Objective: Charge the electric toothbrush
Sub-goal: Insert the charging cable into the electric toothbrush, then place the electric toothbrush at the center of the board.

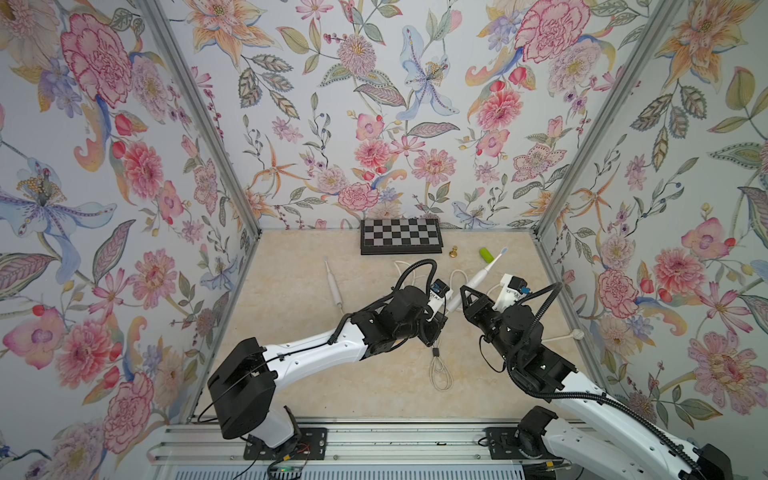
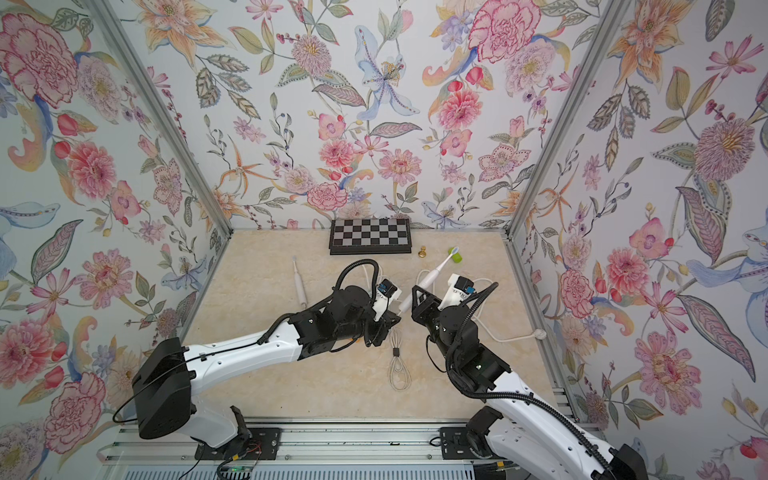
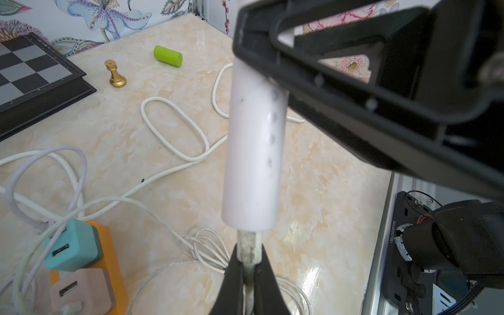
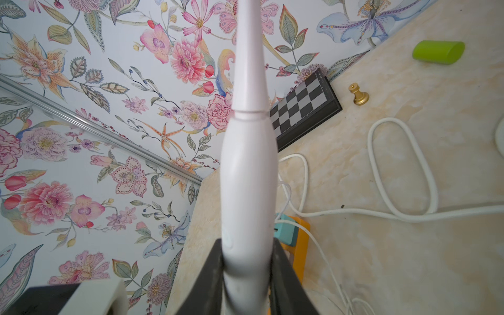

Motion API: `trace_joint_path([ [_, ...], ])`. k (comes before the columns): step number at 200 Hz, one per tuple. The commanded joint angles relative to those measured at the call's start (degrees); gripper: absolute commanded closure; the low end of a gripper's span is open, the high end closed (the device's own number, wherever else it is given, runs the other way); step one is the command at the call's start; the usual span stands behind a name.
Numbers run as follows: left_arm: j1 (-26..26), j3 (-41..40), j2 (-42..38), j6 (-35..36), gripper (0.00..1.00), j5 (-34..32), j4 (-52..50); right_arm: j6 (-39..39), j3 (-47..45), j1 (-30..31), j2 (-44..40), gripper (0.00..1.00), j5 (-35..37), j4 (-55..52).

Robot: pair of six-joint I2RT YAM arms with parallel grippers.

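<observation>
A white electric toothbrush [image 1: 482, 274] hangs tilted above the table, with its brush head toward the far right. My right gripper [image 4: 246, 251] is shut on its handle [image 4: 248, 177]. In the left wrist view the lower end of the handle [image 3: 253, 150] meets a grubby white charging plug [image 3: 249, 245]. My left gripper [image 3: 249, 257] is shut on that plug. Whether the plug sits inside the base I cannot tell. In both top views the two grippers [image 1: 441, 319] [image 1: 465, 296] nearly touch at mid-table.
Another white toothbrush [image 1: 333, 286] lies flat to the left. An orange power strip [image 3: 114, 251] carries a teal adapter [image 3: 73, 245] and a pink adapter [image 3: 81, 289]. White cords [image 3: 174, 128] loop nearby. A chessboard [image 1: 400, 235], gold chess piece [image 1: 454, 252] and green cylinder [image 1: 486, 254] stand at the back.
</observation>
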Motion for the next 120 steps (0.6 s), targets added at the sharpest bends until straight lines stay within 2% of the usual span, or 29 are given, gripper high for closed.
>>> trace_joint_path([
  [1, -0.40, 6.80, -1.62, -1.13, 1.00, -2.20, 13.56, 1.49, -3.10, 1.53, 0.13, 1.00, -7.68, -7.82],
  [8, -0.32, 6.70, -1.33, -1.20, 0.99, -1.69, 13.19, 1.98, -3.09, 0.43, -1.08, 1.00, -7.49, -7.97],
  [24, -0.34, 6.04, -1.44, -0.97, 0.80, -1.27, 11.53, 2.65, -2.62, -2.34, -4.20, 1.00, -6.58, -9.71],
  [45, -0.32, 3.14, -3.53, 0.60, 0.63, -1.21, 8.70, 3.66, -1.08, -11.71, -7.18, 1.00, -7.59, -16.97],
  [62, -0.25, -0.66, -6.64, 1.70, 0.50, -3.22, 7.03, 4.68, -2.24, -19.12, -8.95, 1.00, -11.81, -21.04],
  [87, -0.23, -7.20, -11.52, 1.15, 0.45, -8.12, 7.74, 5.02, -5.82, -25.98, -9.82, 1.00, -20.58, -24.96],
  [120, -0.21, -12.64, -14.52, -0.38, 0.37, -14.38, 8.12, 8.22, -13.02, -25.93, -13.02, 1.00, -25.81, -28.64],
])
